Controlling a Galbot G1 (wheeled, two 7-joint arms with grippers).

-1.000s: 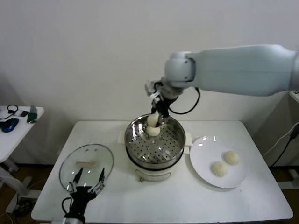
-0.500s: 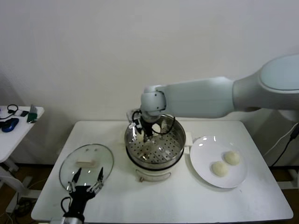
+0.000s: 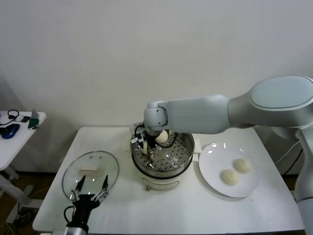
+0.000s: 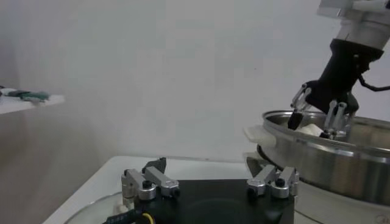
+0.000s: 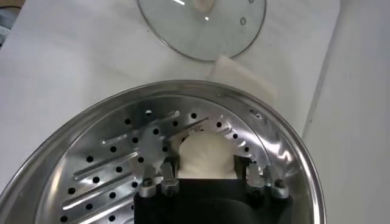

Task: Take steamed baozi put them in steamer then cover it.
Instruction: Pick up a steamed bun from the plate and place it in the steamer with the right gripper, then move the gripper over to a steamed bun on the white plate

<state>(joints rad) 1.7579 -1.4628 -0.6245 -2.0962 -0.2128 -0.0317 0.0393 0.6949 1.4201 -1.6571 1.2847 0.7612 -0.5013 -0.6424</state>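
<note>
One steamed baozi [image 5: 204, 154] is sitting between the fingers of the right gripper [image 3: 145, 147], low inside the steamer [image 3: 162, 152] at its far-left part, with its underside at or just above the perforated tray [image 5: 116, 164]; whether it is resting on the tray cannot be told. The right gripper's jaws are opening on both sides of that bun, as the right wrist view is showing. A second baozi [image 3: 161, 137] is lying on the tray against the far wall of the pot, just right of the gripper. The steamer is standing uncovered at the middle of the white table [image 3: 186, 210], its shiny rim [image 4: 317, 137] open to the top. Two more buns, one nearer [image 3: 228, 177] and one farther right [image 3: 242, 165], are lying close together on the white plate [image 3: 215, 159], which is sitting just right of the steamer. The glass lid [image 3: 91, 172] is lying flat on the table to the left of the steamer, well apart from it. The left gripper [image 3: 90, 193] is hovering at the lid's near edge with its fingers spread and gripping nothing. A small side table [image 3: 19, 128] with a few dark items is standing far off to the left.
</note>
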